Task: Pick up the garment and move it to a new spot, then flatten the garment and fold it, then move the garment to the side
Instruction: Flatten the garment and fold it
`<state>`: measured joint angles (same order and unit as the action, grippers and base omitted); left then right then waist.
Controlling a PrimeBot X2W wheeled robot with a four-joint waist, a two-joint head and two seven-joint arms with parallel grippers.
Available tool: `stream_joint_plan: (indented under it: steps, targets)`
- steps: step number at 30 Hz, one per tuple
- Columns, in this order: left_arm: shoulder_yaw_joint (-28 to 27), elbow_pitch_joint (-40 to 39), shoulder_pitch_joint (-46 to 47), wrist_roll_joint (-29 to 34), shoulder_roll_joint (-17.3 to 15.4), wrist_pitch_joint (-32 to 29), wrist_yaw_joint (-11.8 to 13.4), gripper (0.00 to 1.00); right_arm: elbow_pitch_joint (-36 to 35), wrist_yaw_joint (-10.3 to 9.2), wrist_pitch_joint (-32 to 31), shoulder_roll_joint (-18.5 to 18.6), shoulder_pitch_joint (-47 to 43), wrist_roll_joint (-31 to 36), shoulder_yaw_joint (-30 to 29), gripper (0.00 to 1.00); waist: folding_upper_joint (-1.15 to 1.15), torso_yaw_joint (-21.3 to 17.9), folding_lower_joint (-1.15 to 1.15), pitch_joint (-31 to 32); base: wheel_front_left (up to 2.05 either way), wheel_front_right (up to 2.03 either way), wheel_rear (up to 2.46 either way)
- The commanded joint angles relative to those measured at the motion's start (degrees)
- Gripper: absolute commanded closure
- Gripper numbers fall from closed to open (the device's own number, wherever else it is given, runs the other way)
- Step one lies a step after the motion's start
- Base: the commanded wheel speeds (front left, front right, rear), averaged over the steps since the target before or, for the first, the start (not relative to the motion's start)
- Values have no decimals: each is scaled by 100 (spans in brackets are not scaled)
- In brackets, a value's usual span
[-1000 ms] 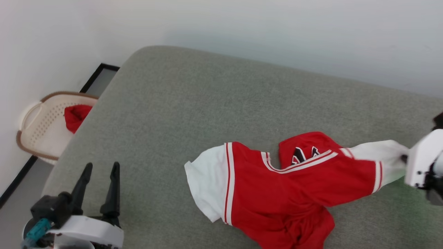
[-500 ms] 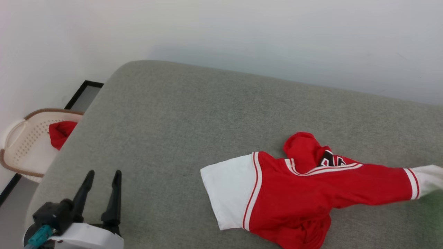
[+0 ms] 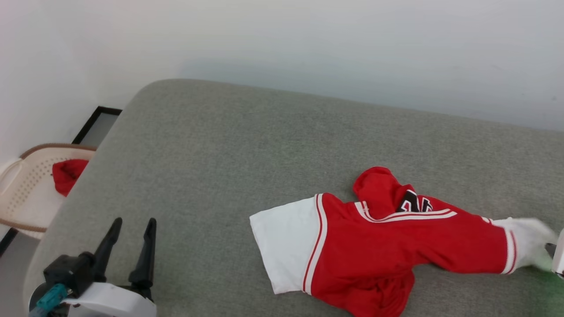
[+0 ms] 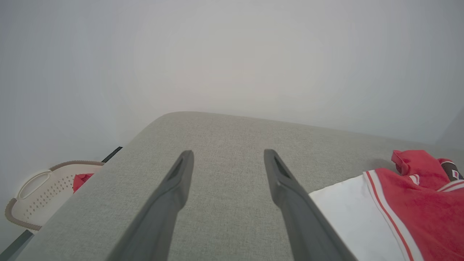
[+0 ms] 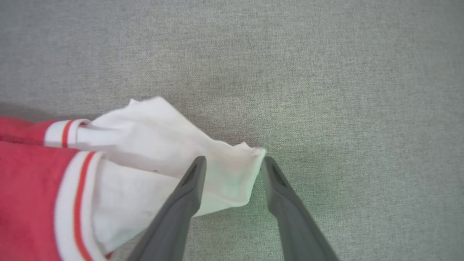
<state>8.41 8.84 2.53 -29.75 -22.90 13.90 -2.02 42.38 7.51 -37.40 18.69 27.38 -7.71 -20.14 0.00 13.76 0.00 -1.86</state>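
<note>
Shirt point(image 3: 379, 251), red with white sleeves, lies rumpled on the grey cushion point(image 3: 246, 145). Right gripper point(image 5: 232, 163) stands parted around a sleeve tip point(image 5: 228, 174), not pinching; left gripper point(image 3: 132, 229) gapes wide, well apart. Light, limp cloth, likely best pinched at shoulders.

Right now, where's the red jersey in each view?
Head view: red jersey lower right, on the grey cushion.
Left wrist view: right edge, one white sleeve nearest.
Right wrist view: left side, other white sleeve between the right gripper fingers.
Shared landmark: the grey cushion.
</note>
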Motion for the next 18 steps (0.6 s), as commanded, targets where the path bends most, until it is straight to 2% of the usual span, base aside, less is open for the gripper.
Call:
stream_joint_plan:
  steps: [1, 10, 18]
  targets:
    - [-14, -11, 15, -24, -35, -13, 16, 0, 3, -4, -24, -22, 68, 60, -23, 0, 0, -74, 0, 32, 0, 0, 0]
    - [-69, -136, -100, -69, -175, -106, 57, 0, -441, -4, -29, -63, 77, -122, 263, 0, 0, -448, 0, 209, 0, 0, 0]
    - [-152, -320, -245, -113, -319, -196, 143, 0, -1537, -4, 493, -89, -445, -765, 724, 0, 0, -894, 0, 331, 0, 0, 0]
